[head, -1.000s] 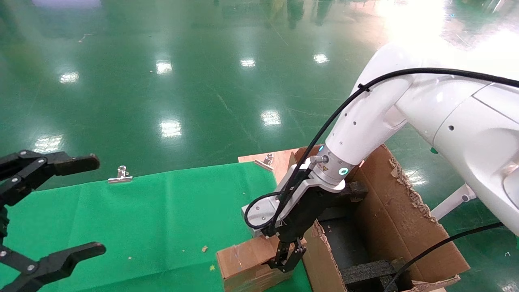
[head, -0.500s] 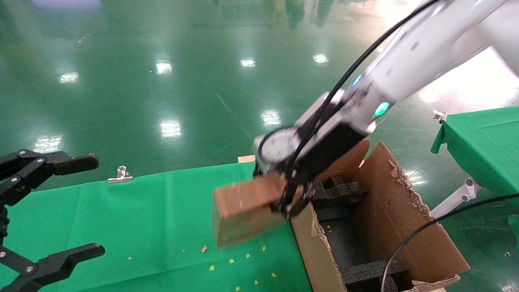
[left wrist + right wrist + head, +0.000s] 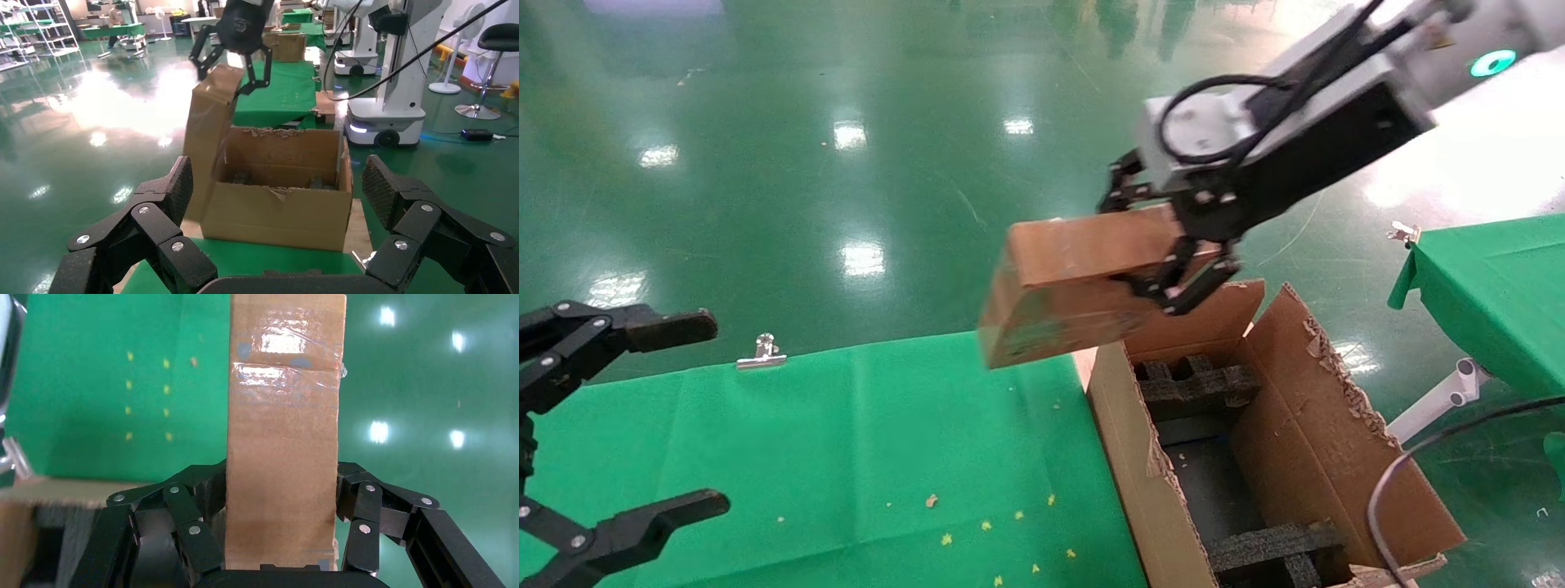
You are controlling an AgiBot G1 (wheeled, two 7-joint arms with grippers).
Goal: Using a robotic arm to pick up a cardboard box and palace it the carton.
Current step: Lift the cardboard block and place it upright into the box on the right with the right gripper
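My right gripper on the white robotic arm is shut on the small brown cardboard box and holds it in the air, above the far left corner of the carton. The right wrist view shows the box clamped between the black fingers. The carton stands open at the table's right end, with black foam blocks inside. It also shows in the left wrist view, with the held box above it. My left gripper is open and empty at the left edge.
A green cloth covers the table, with small yellow scraps on it and a metal clip at its far edge. A second green-covered table stands to the right. A shiny green floor lies beyond.
My right gripper has lifted the cardboard box off the cloth and carried it up and to the right, toward the carton. The left gripper has not moved.
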